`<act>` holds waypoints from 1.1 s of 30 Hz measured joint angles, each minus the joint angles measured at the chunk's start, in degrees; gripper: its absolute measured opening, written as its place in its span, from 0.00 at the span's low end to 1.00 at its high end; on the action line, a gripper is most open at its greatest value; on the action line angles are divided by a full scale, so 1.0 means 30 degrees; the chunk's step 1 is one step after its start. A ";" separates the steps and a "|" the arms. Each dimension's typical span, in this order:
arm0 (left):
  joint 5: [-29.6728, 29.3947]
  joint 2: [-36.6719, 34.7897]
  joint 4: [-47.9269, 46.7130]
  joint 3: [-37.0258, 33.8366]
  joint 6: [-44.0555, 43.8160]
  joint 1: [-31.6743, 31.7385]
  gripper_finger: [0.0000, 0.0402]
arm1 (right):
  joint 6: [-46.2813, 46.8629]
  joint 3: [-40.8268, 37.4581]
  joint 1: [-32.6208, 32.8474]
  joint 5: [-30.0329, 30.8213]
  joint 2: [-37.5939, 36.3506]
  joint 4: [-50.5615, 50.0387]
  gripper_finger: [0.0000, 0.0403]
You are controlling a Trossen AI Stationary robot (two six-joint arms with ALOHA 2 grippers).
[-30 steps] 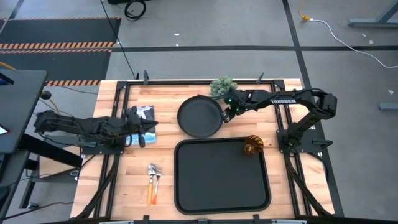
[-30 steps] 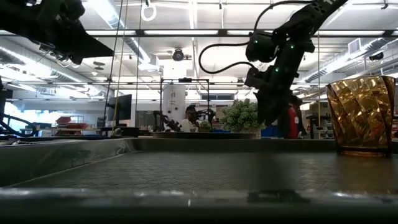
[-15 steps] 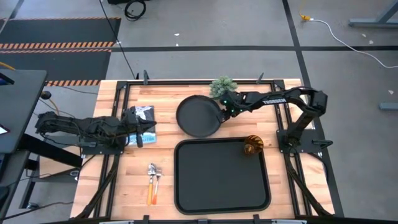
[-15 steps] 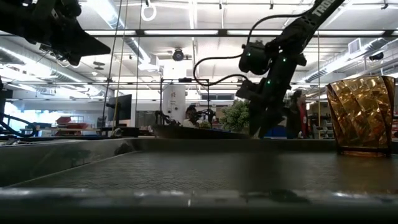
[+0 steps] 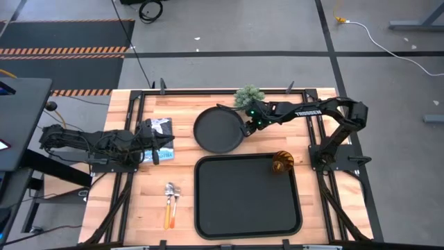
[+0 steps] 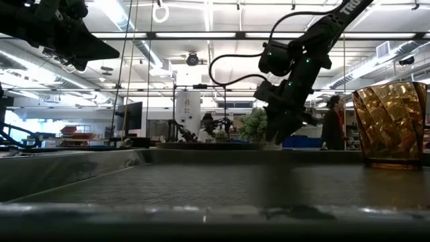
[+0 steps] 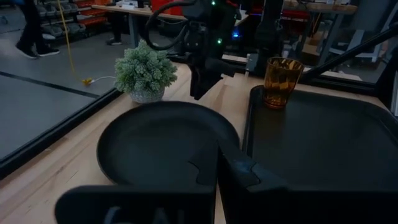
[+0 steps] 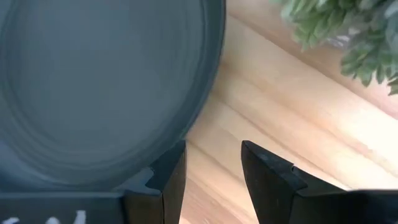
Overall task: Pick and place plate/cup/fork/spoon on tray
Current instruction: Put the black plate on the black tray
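The round black plate [image 5: 218, 130] lies flat on the wooden table, beyond the black tray's [image 5: 248, 208] far rim. My right gripper [image 5: 245, 126] is low at the plate's right edge, open by a narrow gap over bare wood [image 8: 214, 177]. The amber cup [image 5: 281, 162] stands upright in the tray's far right corner. The orange-handled fork and spoon [image 5: 171, 203] lie side by side on the table, left of the tray. My left gripper [image 5: 158, 149] waits shut at the table's left side. My right gripper touches the plate's rim at its right edge [image 8: 198, 127] with the outer side of one finger [image 8: 169, 177]. The other finger stands over bare wood. The fingers come slanting down from the table's right. The plate lies flat on the table.
A small potted plant [image 5: 248, 96] stands at the far edge, just beyond my right gripper. A silvery packet [image 5: 159, 127] lies under my left arm's end. There is bare wood left of the plate and along the tray's left side.
My right gripper has moved toward the table's left edge, against the plate's right rim. The plate has slid a short way to the left along the table, staying flat.
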 joint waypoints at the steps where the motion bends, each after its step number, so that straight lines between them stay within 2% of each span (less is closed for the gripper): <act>1: 0.0000 0.0000 0.0000 0.0000 0.0004 0.0000 0.02 | -0.0003 0.0000 0.0010 0.0005 0.0000 0.0109 0.40; 3: 0.0003 0.0000 -0.0050 0.0000 0.0007 0.0000 0.02 | -0.0837 0.0000 0.0240 -0.0083 0.0000 0.0316 0.40; 7: 0.0011 0.0007 -0.0494 0.0000 0.0204 0.0000 0.02 | -0.5106 0.0094 0.1413 -0.0957 -0.0160 0.0581 0.40; 11: 0.0018 0.0007 -0.0439 0.0000 0.1213 0.0000 0.02 | -1.0271 0.0324 0.2650 -0.0203 -0.0226 0.0045 0.40; 16: 0.0011 0.0007 -0.0327 0.0000 0.1406 0.0000 0.02 | -1.7812 0.0328 0.3994 -0.0213 -0.0226 -0.0100 0.40; 21: 0.0010 0.0007 -0.0298 0.0000 0.1369 0.0000 0.02 | -2.1521 0.0328 0.5402 0.2090 -0.0226 -0.0103 0.40; 24: 0.0003 0.0007 -0.0226 0.0000 0.1343 0.0005 0.02 | -2.1509 0.0328 0.6145 0.4241 -0.0226 -0.0010 0.40; 26: 0.0003 0.0007 -0.0121 0.0000 0.1341 0.0000 0.02 | -2.0068 0.0328 0.6372 0.5108 -0.0226 0.0415 0.40; 29: 0.0003 0.0007 0.0109 0.0000 0.1341 0.0007 0.02 | -1.6884 0.0488 0.6237 0.4727 -0.0226 0.0702 0.40; 33: 0.0003 0.0007 0.0197 0.0000 0.1319 0.0007 0.02 | -1.0677 0.0838 0.5068 0.4214 -0.0233 0.0808 0.38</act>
